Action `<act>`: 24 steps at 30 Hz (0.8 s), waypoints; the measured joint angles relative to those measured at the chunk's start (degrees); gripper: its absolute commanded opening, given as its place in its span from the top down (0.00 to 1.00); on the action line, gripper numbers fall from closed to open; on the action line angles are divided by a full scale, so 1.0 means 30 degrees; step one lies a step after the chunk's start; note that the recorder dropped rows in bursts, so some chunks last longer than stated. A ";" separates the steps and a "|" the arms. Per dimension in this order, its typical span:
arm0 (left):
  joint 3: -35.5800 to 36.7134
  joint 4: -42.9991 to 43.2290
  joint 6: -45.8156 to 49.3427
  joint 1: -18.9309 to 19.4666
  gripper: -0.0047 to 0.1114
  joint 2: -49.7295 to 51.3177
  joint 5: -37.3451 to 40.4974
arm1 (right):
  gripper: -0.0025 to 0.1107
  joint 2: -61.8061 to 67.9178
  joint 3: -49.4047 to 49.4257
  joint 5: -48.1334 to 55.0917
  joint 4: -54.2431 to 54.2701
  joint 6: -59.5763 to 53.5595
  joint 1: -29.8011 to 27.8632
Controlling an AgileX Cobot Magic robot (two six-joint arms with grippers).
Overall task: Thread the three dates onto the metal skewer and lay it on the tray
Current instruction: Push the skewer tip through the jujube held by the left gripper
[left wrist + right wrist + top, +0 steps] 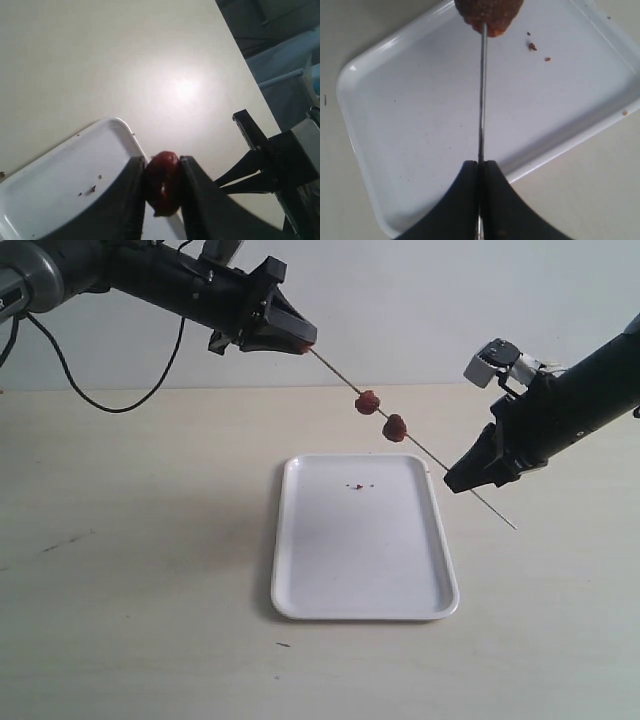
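1. table (140, 620): pale and plain; carries the tray.
2. tray (300, 590): white, flat on the table at centre. Holds nothing but a few dark crumbs (357, 486) near its far end.
3. right fingers (457, 200): clenched on the skewer (425, 449) near its lower end, above the tray's far right corner. A bare tip sticks out past them.
4. skewer: held in the air, clear of the tray, slanting up from the right fingers to the left ones.
5. dates, two (368, 401) (394, 427): threaded, just beside each other about mid-rod.
6. third date (162, 182): pinched between the left fingers (131, 200) at the skewer's upper end. Whether the point has entered it cannot be told.
7. step in hand (judged): seating the third date; two of three are on.
8. method (advice): hold the right grip firm so the rod neither slides nor turns. Line the date's middle up with the rod and push straight along the slant, not across it, or the thin metal may bow or the fruit may split. Let go only once the date sits well onto the rod, then lower the skewer level over the tray.
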 measured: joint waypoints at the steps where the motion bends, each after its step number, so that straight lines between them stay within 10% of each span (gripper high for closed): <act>1: 0.0000 0.0000 0.0000 0.0000 0.75 0.0000 0.0000 | 0.98 0.0000 0.0000 0.0000 0.0000 0.0000 0.0000; 24: 0.0000 -0.0670 0.0000 -0.0133 0.75 -0.0032 -0.0533 | 0.98 0.0825 0.0032 -0.0403 0.3387 -0.2845 -0.0073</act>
